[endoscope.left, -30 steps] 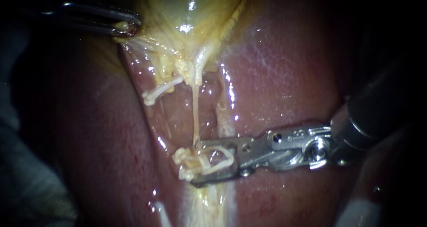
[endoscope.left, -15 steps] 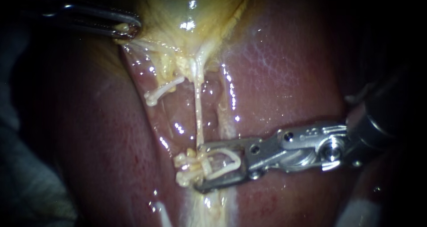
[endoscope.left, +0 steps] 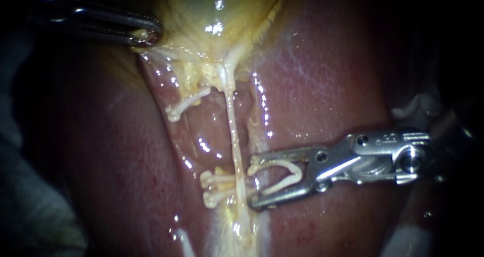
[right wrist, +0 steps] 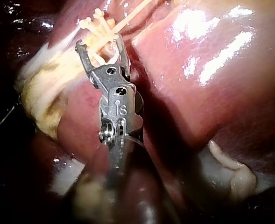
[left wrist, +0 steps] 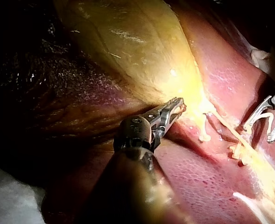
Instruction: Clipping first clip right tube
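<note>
Right instrument [endoscope.left: 252, 182]: nearest to me, coming in from the right low over the liver [endoscope.left: 312, 85]. Its pincer stands wide, both halves bearing on the clip they carry.
Clip [endoscope.left: 277, 162]: a pale V, unclosed, its mouth turned toward the tube.
Right tube [endoscope.left: 232, 126]: a thin pale strand drawn taut from the gallbladder's neck down the groove. It runs just beside the clip's mouth. I cannot tell whether it has entered the mouth.
Other clips [endoscope.left: 214, 179]: pale ones sit closed just beyond the tube, with one more on a short stub [endoscope.left: 184, 104] farther up.
Gallbladder [endoscope.left: 201, 10]: yellow, farthest back.
Left instrument [endoscope.left: 148, 33]: its pincer is narrow, clamped on the gallbladder's edge and holding it up.
Done, as I judge it: the clip is loaded and lined up.
Left: I must slide the mouth fully around the tube, squeeze it closed, then release.
</note>
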Controlling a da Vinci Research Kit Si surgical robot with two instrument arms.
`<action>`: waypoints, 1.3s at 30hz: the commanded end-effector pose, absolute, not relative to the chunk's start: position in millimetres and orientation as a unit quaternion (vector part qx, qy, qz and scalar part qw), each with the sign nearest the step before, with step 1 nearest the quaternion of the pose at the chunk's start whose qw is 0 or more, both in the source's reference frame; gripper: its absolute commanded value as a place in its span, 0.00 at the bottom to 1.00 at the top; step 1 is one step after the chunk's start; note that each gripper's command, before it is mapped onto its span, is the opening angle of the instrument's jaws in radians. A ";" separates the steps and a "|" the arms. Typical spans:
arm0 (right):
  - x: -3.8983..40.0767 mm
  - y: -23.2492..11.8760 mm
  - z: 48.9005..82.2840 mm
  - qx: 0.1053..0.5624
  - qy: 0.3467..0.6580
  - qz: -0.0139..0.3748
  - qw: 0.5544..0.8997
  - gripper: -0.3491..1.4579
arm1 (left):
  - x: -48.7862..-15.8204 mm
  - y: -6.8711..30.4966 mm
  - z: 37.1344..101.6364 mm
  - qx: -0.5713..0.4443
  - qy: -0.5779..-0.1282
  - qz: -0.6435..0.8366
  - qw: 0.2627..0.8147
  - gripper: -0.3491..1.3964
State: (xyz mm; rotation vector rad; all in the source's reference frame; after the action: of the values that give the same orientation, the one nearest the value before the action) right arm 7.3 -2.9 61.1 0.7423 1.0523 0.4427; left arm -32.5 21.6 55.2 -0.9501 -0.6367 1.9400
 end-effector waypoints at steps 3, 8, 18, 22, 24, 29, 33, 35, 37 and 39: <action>7.2 -2.9 62.4 0.346 0.483 0.210 0.777 0.46 | -32.6 21.6 55.2 -0.381 -0.255 0.778 0.430 0.00; 7.0 -3.1 64.3 0.351 0.476 0.225 0.775 0.46 | -32.6 21.6 55.2 -0.381 -0.255 0.778 0.430 0.00; 8.0 -3.3 66.8 0.353 0.477 0.239 0.769 0.47 | -32.7 21.5 55.3 -0.381 -0.255 0.778 0.431 0.00; 8.8 -3.6 67.2 0.358 0.483 0.249 0.759 0.47 | -32.7 21.5 55.3 -0.381 -0.255 0.778 0.431 0.00; 9.2 -3.6 67.2 0.361 0.488 0.255 0.752 0.47 | -32.7 21.5 55.3 -0.381 -0.254 0.778 0.431 0.00; 10.2 -3.6 67.2 0.371 0.503 0.270 0.733 0.47 | -32.7 21.5 55.2 -0.381 -0.254 0.778 0.431 0.00; 10.6 -3.7 67.0 0.378 0.510 0.276 0.722 0.47 | -32.7 21.5 55.2 -0.381 -0.254 0.778 0.431 0.00; 10.7 -3.7 66.9 0.382 0.515 0.280 0.715 0.47 | -32.7 21.5 55.2 -0.381 -0.254 0.778 0.431 0.00; 10.8 -3.8 66.6 0.387 0.521 0.284 0.706 0.47 | -32.7 21.5 55.2 -0.381 -0.254 0.778 0.431 0.00; 10.8 -3.9 66.2 0.394 0.527 0.287 0.696 0.47 | -32.7 21.5 55.2 -0.381 -0.254 0.778 0.431 0.00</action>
State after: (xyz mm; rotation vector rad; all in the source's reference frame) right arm 10.8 -4.0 66.1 0.8891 1.1829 0.6421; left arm -32.7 21.5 55.2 -0.9498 -0.6345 1.9395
